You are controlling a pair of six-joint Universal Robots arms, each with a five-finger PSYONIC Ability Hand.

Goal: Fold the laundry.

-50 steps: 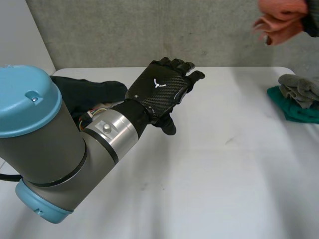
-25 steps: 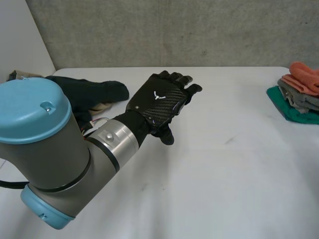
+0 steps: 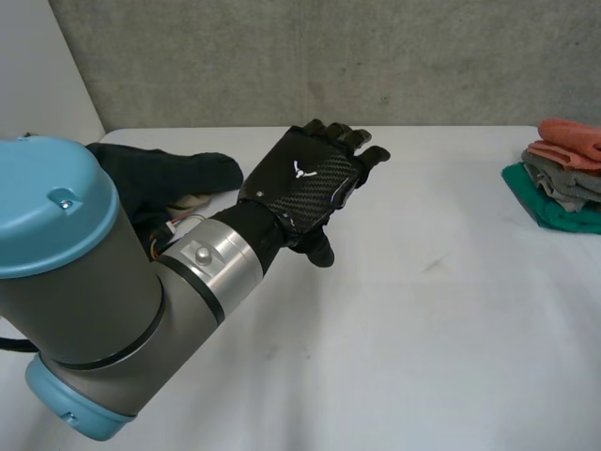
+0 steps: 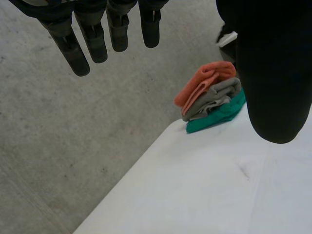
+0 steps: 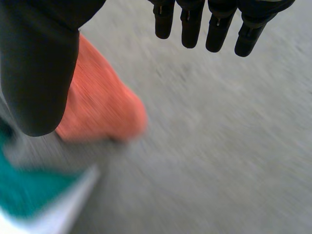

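Observation:
At the table's right edge lies a folded stack: an orange cloth point(image 3: 571, 134) on a grey one point(image 3: 560, 175) on a green one point(image 3: 554, 212). The left wrist view shows the same orange cloth point(image 4: 204, 80), grey one point(image 4: 214, 96) and green one point(image 4: 219, 115) far beyond the fingertips. My left hand point(image 3: 305, 183) hovers open over the table's middle left, fingers point(image 4: 92, 39) straight, holding nothing. My right hand point(image 5: 39, 73) is open just above the orange cloth point(image 5: 102, 107), fingers point(image 5: 219, 24) straight and clear of it. The green cloth point(image 5: 29, 195) lies below.
A heap of dark clothing point(image 3: 160, 178) with a bit of light cloth point(image 3: 192, 200) lies at the far left, behind my left arm point(image 3: 84, 301). A grey wall point(image 3: 376, 56) runs along the table's far edge.
The orange cloth, up in the air at the far right a second ago, now lies on top of the stack. The left hand has barely shifted.

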